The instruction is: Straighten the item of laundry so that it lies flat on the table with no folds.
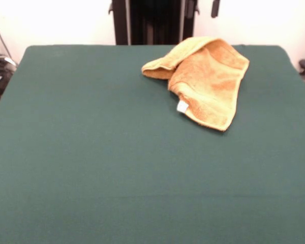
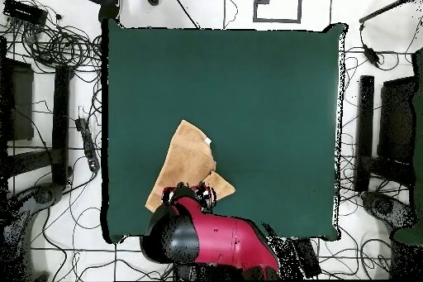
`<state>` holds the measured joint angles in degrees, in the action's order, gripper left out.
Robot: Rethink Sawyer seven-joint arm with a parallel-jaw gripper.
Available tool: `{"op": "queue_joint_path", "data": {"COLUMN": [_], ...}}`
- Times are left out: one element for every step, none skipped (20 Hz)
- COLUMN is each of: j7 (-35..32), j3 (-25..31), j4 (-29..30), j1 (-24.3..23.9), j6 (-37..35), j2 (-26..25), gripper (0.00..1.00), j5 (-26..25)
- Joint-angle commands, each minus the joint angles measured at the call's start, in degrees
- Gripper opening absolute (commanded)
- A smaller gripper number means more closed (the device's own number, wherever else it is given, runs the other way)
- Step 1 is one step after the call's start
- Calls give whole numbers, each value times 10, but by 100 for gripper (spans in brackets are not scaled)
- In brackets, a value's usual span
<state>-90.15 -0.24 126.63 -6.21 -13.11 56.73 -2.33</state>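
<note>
Nubby terry towel (image 1: 208,81) on matt, felt-like table (image 1: 91,152) cloth.

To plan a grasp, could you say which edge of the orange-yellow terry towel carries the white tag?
The towel edge on the front view's left, facing the green table's middle; only it shows the tag.

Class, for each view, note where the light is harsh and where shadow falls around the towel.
Front view: the wall behind the table is washed out to white glare; the towel casts only a thin, soft shadow along its near edge. Overhead view: the pale floor is bright, the felt evenly lit, and the red arm covers part of the towel.
</note>
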Motion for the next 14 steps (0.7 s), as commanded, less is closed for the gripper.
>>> {"op": "queue_joint_path", "data": {"j7": [-80, -80, -80, -80, -81, -81, -81, -82, -83, -83, -83, -83, -83, -83], "j3": [39, 40, 40, 40, 41, 41, 42, 42, 42, 43, 44, 45, 46, 47], "j4": [36, 36, 35, 34, 37, 37, 38, 38, 37, 37, 37, 37, 36, 36], "j1": [6, 4, 4, 3, 3, 2, 1, 1, 2, 2, 1, 0, -1, -2], "j6": [33, 38, 41, 42, 44, 44, 43, 43, 43, 44, 41, 41, 41, 41], "j2": [-44, -48, -52, -53, -53, -52, -51, -51, -52, -53, -51, -51, -52, -52], "gripper": [100, 100, 100, 100, 100, 100, 100, 100, 100, 100, 100, 100, 100, 100], "j5": [-25, -25, -26, -27, -27, -28, -28, -28, -28, -29, -29, -30, -31, -32]}}
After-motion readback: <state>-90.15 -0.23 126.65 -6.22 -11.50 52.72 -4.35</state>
